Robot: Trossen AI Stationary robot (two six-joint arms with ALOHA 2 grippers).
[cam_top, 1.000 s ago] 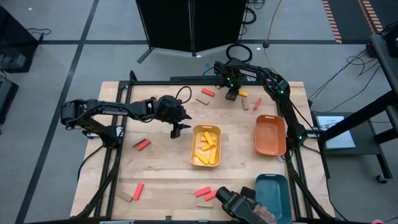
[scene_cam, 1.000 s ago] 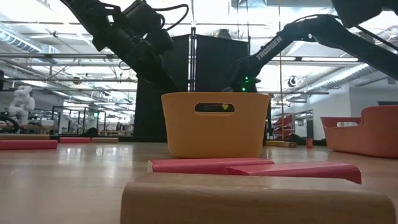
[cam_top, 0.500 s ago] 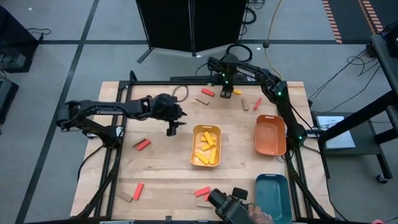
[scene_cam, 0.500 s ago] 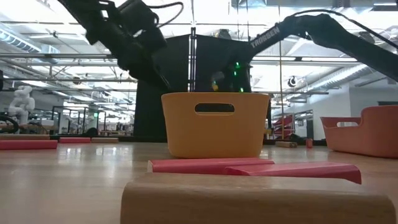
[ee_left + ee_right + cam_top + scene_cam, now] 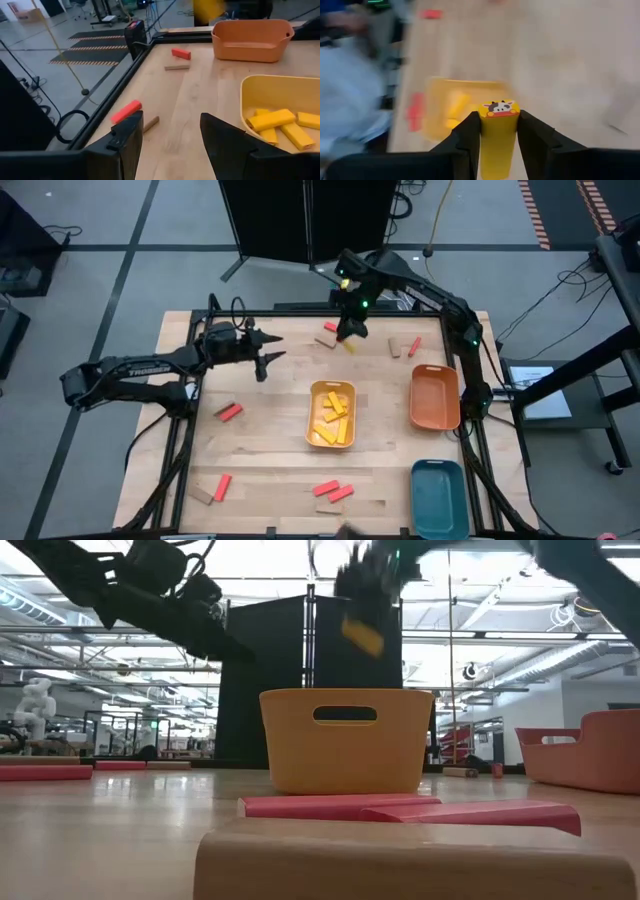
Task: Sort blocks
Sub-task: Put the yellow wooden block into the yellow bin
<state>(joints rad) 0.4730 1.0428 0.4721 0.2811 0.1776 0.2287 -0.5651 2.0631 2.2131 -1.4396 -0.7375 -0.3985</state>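
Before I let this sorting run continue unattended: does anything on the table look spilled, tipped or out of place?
Nothing stands out. The yellow tray holds only yellow blocks; the orange tray and teal tray sit upright. Red and tan blocks lie scattered on the table, unsorted. The right gripper holds a yellow block; the left gripper is open.

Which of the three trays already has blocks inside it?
The yellow tray in the middle of the table; it holds several yellow blocks. The orange tray and teal tray on the right show none.
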